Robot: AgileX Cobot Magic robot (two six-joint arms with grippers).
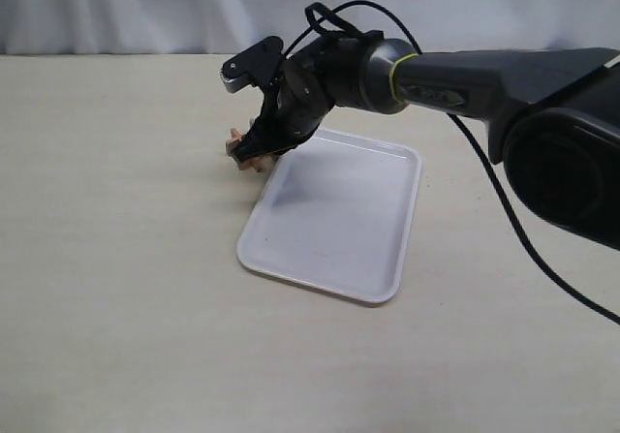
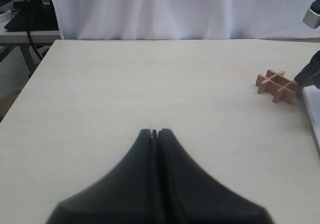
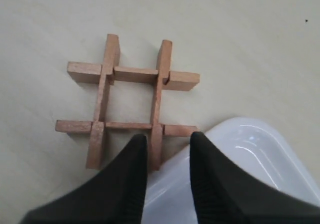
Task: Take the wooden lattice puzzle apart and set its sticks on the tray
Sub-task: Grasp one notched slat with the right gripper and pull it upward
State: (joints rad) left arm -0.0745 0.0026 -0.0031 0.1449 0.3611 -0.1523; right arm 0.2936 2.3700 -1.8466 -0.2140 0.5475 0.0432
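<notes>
Here the right tool (image 3: 168,141) hangs low over the wooden lattice puzzle (image 3: 131,74), its jaws parted by a gap a good deal wider than one bar of the grid. The two dark fingers (image 3: 132,174) stand on either side of the near end of one stick (image 3: 156,108), with that end lying in the gap between them. Whether the pads touch the wood cannot be told, and nothing is lifted. In the exterior view this tool (image 1: 257,147) reaches in from the right on a long dark arm and hides most of the puzzle (image 1: 235,145), so that only bits of reddish wood show beside it.

The left tool (image 2: 154,132) is closed, finger against finger, with nothing between them. It sits over bare counter (image 2: 125,93), well apart from the puzzle (image 2: 276,82).

The puzzle lies flat on the counter (image 1: 116,259) as a complete hash, two bars crossing two, all four interlocked at their notches. It sits just beside one rounded corner of the tray (image 3: 260,154); one bar end comes right up to the rim, though I cannot tell if it touches.

The tray (image 1: 329,210) is white, shallow and low-rimmed, lying flat on the counter. All the sticks are outside it.
</notes>
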